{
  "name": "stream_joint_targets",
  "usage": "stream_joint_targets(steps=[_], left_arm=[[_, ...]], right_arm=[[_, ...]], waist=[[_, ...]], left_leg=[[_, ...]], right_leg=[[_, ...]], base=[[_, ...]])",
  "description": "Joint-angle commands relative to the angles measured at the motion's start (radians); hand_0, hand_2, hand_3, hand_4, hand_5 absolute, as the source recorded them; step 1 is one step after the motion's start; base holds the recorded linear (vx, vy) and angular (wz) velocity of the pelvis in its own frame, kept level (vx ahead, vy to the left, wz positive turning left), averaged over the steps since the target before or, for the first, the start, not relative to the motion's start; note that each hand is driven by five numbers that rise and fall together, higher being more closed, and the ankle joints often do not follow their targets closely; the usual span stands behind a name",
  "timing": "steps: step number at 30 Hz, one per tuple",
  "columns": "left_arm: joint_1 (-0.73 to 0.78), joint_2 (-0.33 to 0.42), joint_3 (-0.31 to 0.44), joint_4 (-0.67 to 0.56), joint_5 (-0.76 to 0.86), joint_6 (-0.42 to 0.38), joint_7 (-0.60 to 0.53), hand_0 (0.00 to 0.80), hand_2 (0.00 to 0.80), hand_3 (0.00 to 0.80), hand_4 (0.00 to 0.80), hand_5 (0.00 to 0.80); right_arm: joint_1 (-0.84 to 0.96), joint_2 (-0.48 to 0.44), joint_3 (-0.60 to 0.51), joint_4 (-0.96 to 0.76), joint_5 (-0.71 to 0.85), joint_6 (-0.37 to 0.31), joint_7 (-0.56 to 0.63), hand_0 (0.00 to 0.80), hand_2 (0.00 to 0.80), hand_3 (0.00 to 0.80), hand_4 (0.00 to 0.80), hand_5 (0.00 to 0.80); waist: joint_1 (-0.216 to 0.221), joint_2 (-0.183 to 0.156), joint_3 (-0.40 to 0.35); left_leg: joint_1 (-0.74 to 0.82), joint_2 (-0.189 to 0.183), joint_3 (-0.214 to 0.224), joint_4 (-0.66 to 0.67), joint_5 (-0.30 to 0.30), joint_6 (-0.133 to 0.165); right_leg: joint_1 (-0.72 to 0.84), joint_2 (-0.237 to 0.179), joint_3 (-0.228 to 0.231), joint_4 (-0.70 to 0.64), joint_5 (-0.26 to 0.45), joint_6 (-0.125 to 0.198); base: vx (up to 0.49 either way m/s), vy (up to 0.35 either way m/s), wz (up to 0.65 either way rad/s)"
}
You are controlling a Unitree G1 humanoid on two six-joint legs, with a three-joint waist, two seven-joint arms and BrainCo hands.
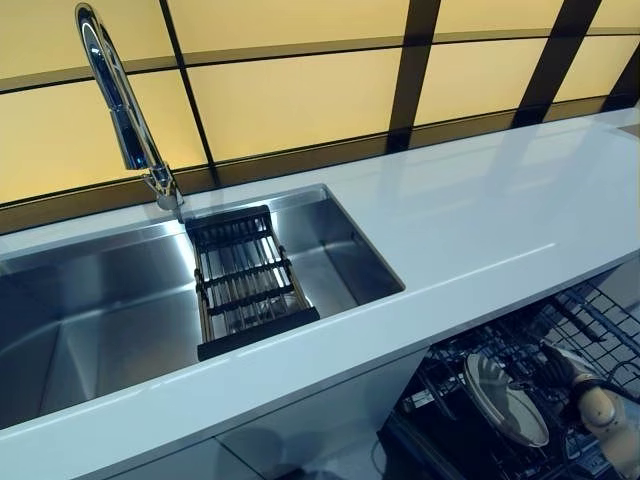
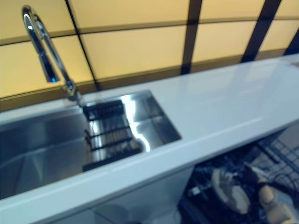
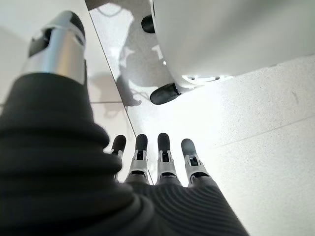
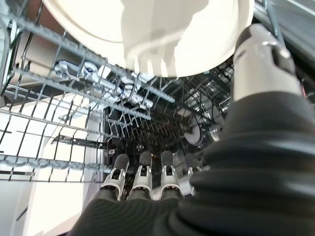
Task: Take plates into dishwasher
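The right hand [image 4: 147, 182] has its fingers [image 4: 142, 172] straight and relaxed, holding nothing. Just past the fingertips stand the wire tines of the dishwasher rack [image 4: 98, 88], and beyond the thumb [image 4: 261, 59] a white plate [image 4: 147, 29] sits in that rack, close to the hand; I cannot tell whether they touch. In the left eye view the same plate [image 1: 505, 400] stands tilted in the open dishwasher [image 1: 520, 370] under the white countertop [image 1: 480, 220], with the right hand [image 1: 585, 390] just beside its rim.

The left hand [image 3: 162, 157] hangs with its fingers straight and loose, and pale floor and a white base lie past them.

Farther out, the steel sink [image 1: 100, 310] holds a black drying rack [image 1: 245, 285] with no plate in it, under a chrome faucet [image 1: 120, 100].

To my judgement, the placing step is at its end. The next move calls for drawing the right hand back between the tines without knocking the plate, then looking for another plate; none shows on the countertop or in the sink.
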Motion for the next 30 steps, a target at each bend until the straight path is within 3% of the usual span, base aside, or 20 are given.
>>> stream_joint_targets(steps=[1,9,11,15,18,20,22,23,25,27,30], left_arm=[[-0.045,0.046,0.036,0.08,-0.014,0.015,0.036,0.0,0.0,0.0,0.0,0.0],[-0.044,0.061,0.087,0.123,-0.05,0.033,0.085,0.0,0.0,0.0,0.0,0.0],[-0.042,0.068,0.099,0.142,-0.038,0.044,0.088,0.0,0.0,0.0,0.0,0.0],[-0.043,0.076,0.1,0.153,-0.006,0.052,0.09,0.0,0.0,0.0,0.0,0.0],[-0.057,0.099,0.095,0.155,0.035,0.075,0.088,0.0,0.0,0.0,0.0,0.0],[-0.065,0.116,0.103,0.154,0.032,0.084,0.097,0.0,0.0,0.0,0.0,0.0],[-0.069,0.132,0.111,0.142,0.017,0.1,0.108,0.0,0.0,0.0,0.0,0.0],[-0.071,0.149,0.111,0.136,0.004,0.115,0.111,0.0,0.0,0.0,0.0,0.0],[-0.074,0.158,0.107,0.131,-0.005,0.124,0.12,0.0,0.0,0.0,0.0,0.0],[-0.08,0.178,0.102,0.137,-0.042,0.13,0.133,0.0,0.0,0.0,0.0,0.0],[-0.072,0.193,0.095,0.152,-0.046,0.125,0.128,0.0,0.0,0.0,0.0,0.0]], right_arm=[[-0.044,-0.062,-0.067,-0.012,0.084,0.036,0.031,0.0,0.0,0.0,0.0,0.0],[-0.022,-0.14,-0.169,0.013,0.196,0.094,0.055,0.0,0.0,0.0,0.0,0.0],[-0.018,-0.176,-0.2,0.057,0.256,0.135,0.077,0.0,0.0,0.0,0.0,0.0],[0.016,-0.21,-0.251,0.125,0.301,0.148,0.088,0.0,0.0,0.0,0.0,0.0],[0.085,-0.22,-0.318,0.178,0.334,0.152,0.098,0.0,0.0,0.0,0.0,0.0],[0.107,-0.222,-0.342,0.194,0.346,0.158,0.118,0.0,0.0,0.0,0.0,0.0],[0.095,-0.223,-0.344,0.214,0.364,0.157,0.118,0.0,0.0,0.0,0.0,0.0],[0.073,-0.233,-0.35,0.23,0.375,0.159,0.123,0.0,0.0,0.0,0.0,0.0],[0.056,-0.241,-0.351,0.251,0.379,0.158,0.129,0.0,0.0,0.0,0.0,0.0],[0.019,-0.247,-0.345,0.306,0.394,0.151,0.136,0.0,0.0,0.0,0.0,0.0],[-0.034,-0.247,-0.317,0.395,0.394,0.136,0.131,0.0,0.0,0.0,0.0,0.0]], waist=[[0.017,-0.084,-0.043],[0.009,-0.113,-0.056],[0.007,-0.129,-0.062],[0.003,-0.146,-0.059],[-0.013,-0.17,-0.042],[-0.022,-0.186,-0.031],[-0.02,-0.186,-0.013],[-0.005,-0.174,-0.008],[0.008,-0.166,-0.012],[0.046,-0.152,-0.036],[0.105,-0.155,-0.065]], left_leg=[[0.064,0.006,-0.01,0.002,-0.091,-0.007],[0.075,0.009,-0.006,0.002,-0.097,-0.002],[0.084,0.008,-0.004,0.002,-0.102,0.005],[0.093,0.008,0.004,0.002,-0.101,0.013],[0.105,0.002,0.012,0.013,-0.103,0.018],[0.12,-0.004,0.015,0.02,-0.108,0.009],[0.13,0.007,0.034,0.021,-0.105,0.003],[0.122,0.018,0.057,0.013,-0.09,0.009],[0.104,0.023,0.068,0.011,-0.076,0.014],[0.041,0.041,0.091,0.018,-0.042,0.016],[-0.034,0.054,0.107,0.048,-0.025,0.014]], right_leg=[[-0.064,-0.031,0.017,0.007,0.089,0.106],[-0.053,-0.027,0.018,0.017,0.084,0.102],[-0.048,-0.028,0.021,0.025,0.084,0.102],[-0.061,-0.029,0.033,0.064,0.082,0.108],[-0.107,-0.038,0.045,0.086,0.13,0.134],[-0.141,-0.055,0.047,0.044,0.211,0.166],[-0.177,-0.059,0.012,0.061,0.234,0.178],[-0.172,-0.069,-0.019,0.119,0.221,0.174],[-0.16,-0.077,-0.027,0.158,0.208,0.167],[-0.106,-0.108,-0.042,0.224,0.186,0.15],[-0.005,-0.157,-0.057,0.254,0.198,0.152]], base=[[-0.01,0.044,-0.02],[-0.017,0.07,-0.05],[0.012,0.11,-0.02],[0.035,0.076,0.0],[0.059,-0.011,-0.04],[-0.033,-0.049,-0.17],[-0.169,-0.009,-0.47],[-0.268,-0.013,-0.71],[-0.282,-0.015,-0.78],[-0.4,-0.075,-0.6],[-0.338,-0.088,-0.53]])
